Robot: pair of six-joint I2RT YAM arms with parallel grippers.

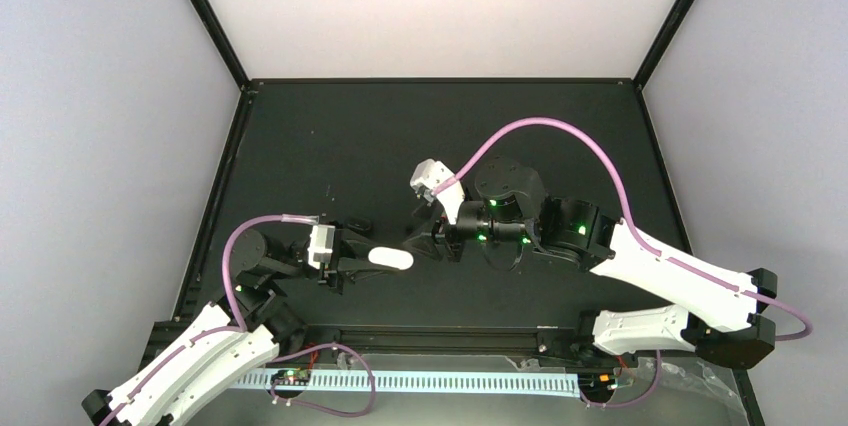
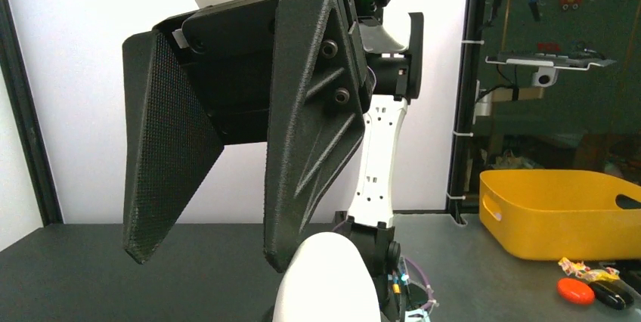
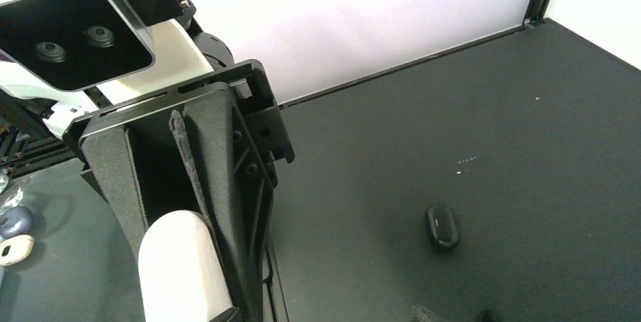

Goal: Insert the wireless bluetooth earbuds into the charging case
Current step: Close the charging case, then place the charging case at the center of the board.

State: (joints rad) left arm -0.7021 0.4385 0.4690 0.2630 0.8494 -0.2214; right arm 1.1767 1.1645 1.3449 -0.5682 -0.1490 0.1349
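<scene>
A white pill-shaped charging case [image 1: 390, 258] hangs between my two grippers, just above the black table. My left gripper is shut on its left end; in the right wrist view the white case [image 3: 181, 265] sits between both fingers of this gripper [image 3: 181, 299]. My right gripper stands open at the case's right end. In the left wrist view my right gripper's jaws [image 2: 210, 254] are wide apart, and the case [image 2: 325, 280] shows below the right finger [image 2: 302, 186]. A black case [image 3: 441, 225] lies shut on the table. No earbuds show.
The black case [image 1: 358, 227] lies just behind the left gripper. Black frame rails [image 1: 215, 196] edge the table on the left and right. Off the table stand a yellow bin [image 2: 559, 212] and small orange and black items [image 2: 578, 290].
</scene>
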